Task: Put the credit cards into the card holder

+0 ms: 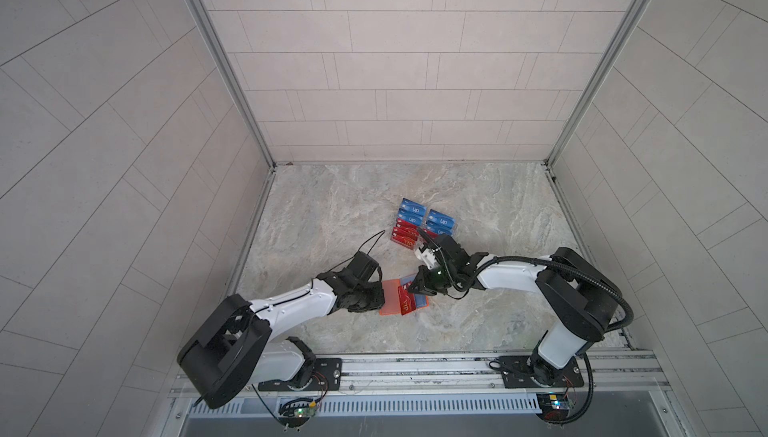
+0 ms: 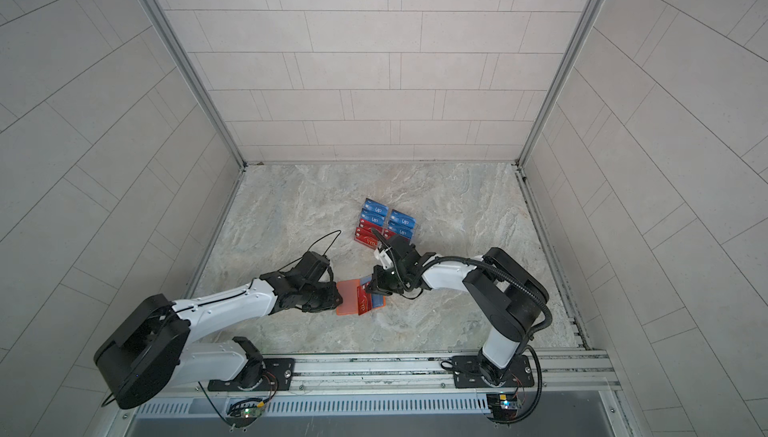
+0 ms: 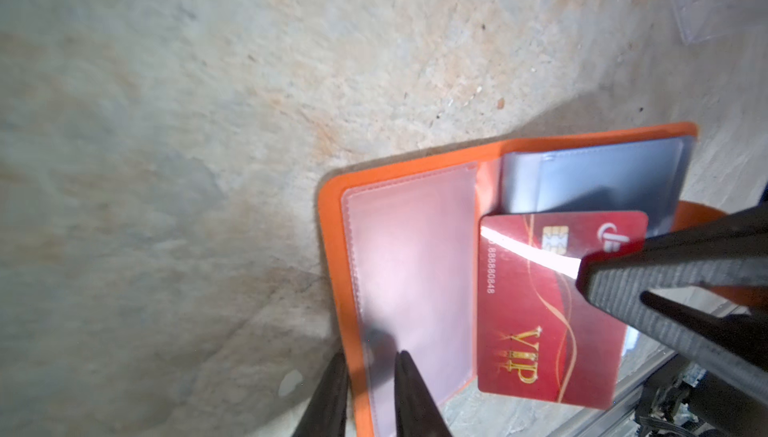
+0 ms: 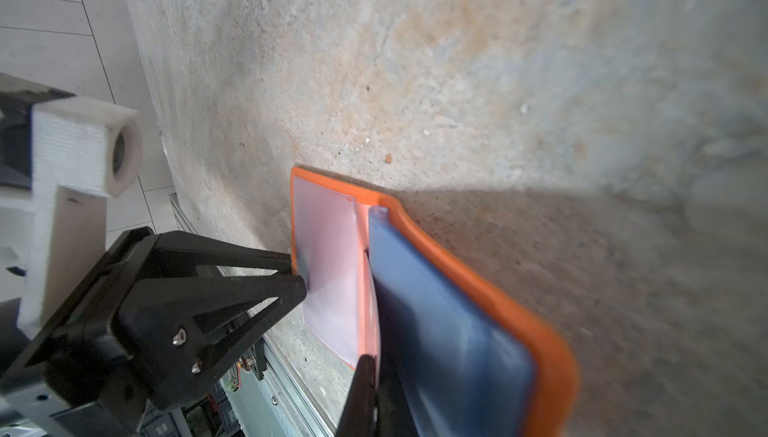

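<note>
The orange card holder (image 1: pixel 390 301) (image 2: pixel 348 300) lies open on the marble table. Its left cover shows a clear sleeve (image 3: pixel 411 272) (image 4: pixel 328 256), and the right side holds bluish plastic sleeves (image 4: pixel 449 331) (image 1: pixel 420 301). My left gripper (image 3: pixel 370 356) (image 1: pixel 381 295) is at the left cover's outer edge with its jaws narrowly apart. One finger rests on the sleeve and the other sits just outside the orange rim. My right gripper (image 4: pixel 370 366) (image 1: pixel 411 288) is shut on a red credit card (image 3: pixel 548 310) (image 1: pixel 405 305), holding it over the holder's middle fold.
Behind the right arm stands a clear acrylic rack (image 1: pixel 424 223) (image 2: pixel 386 223) holding several blue credit cards and some red ones. Tiled walls close off three sides. A metal rail (image 1: pixel 415 368) carrying both arm bases runs along the front edge.
</note>
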